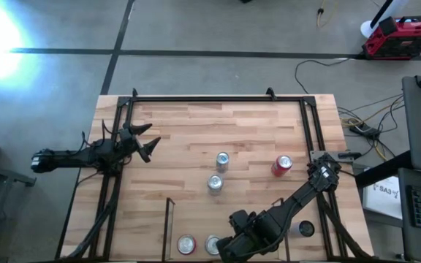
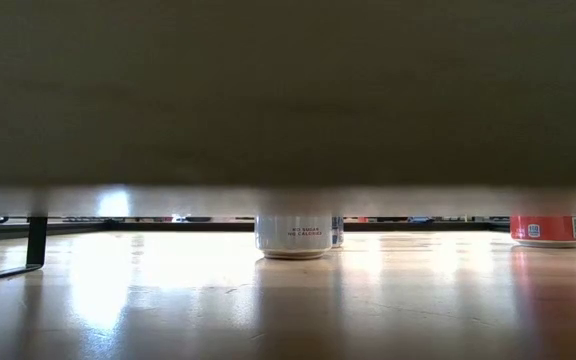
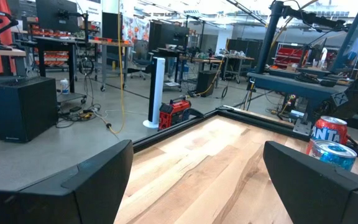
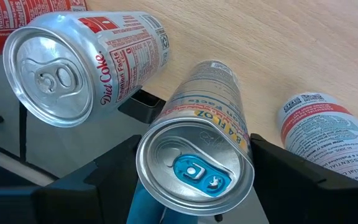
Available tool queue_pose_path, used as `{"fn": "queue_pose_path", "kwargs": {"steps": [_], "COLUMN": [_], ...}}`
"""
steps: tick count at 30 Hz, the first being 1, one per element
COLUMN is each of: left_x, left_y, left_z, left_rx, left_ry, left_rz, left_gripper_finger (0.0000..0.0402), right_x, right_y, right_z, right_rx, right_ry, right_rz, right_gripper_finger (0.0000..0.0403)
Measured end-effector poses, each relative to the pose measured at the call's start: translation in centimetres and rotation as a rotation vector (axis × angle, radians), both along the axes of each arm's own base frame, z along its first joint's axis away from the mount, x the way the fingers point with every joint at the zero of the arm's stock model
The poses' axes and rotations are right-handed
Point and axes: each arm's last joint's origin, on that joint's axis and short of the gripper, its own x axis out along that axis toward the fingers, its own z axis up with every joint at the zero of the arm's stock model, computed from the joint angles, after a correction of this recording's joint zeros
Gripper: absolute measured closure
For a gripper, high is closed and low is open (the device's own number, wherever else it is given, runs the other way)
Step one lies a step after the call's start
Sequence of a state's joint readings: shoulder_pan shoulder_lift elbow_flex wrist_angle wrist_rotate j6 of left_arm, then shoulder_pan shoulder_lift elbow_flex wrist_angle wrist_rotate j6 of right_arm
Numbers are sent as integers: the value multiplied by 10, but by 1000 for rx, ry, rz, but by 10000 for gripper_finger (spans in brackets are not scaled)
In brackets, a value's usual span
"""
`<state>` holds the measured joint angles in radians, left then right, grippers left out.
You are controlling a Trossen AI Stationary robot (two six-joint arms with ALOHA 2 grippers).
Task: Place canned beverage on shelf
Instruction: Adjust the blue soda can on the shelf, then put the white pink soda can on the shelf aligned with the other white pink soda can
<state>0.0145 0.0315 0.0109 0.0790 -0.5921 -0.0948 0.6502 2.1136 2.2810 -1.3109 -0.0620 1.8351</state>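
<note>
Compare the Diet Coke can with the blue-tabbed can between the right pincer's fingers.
The Diet Coke can has a silver tab and red lettering; the blue-tabbed can has a blue tab and multicoloured print. The Diet Coke can stands free; the other sits between the right pincer fingers. Both are silver, upright, unopened, standing together on the shelf.

The high view looks straight down on the table (image 1: 254,131), the low view skims its top, the left wrist view peers forward past its gripper, and the right one looks down, close in.
</note>
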Motion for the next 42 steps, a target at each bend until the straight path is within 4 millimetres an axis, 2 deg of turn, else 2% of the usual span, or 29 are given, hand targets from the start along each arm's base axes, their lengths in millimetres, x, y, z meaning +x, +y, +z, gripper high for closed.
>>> {"fn": "queue_pose_path", "kwargs": {"steps": [9,21,42], "left_x": [0,0,0], "left_y": [0,0,0], "left_z": [0,0,0], "left_rx": [0,0,0], "left_ry": [0,0,-1], "left_rz": [0,0,0], "left_gripper_finger": [56,56,56], "right_x": [0,0,-6], "right_y": [0,-1,-21], "right_z": [0,0,22], "right_rx": [-13,-19,-36], "right_ry": [-14,-13,-27], "right_rz": [20,22,18], "right_gripper_finger": [125,39,37]}}
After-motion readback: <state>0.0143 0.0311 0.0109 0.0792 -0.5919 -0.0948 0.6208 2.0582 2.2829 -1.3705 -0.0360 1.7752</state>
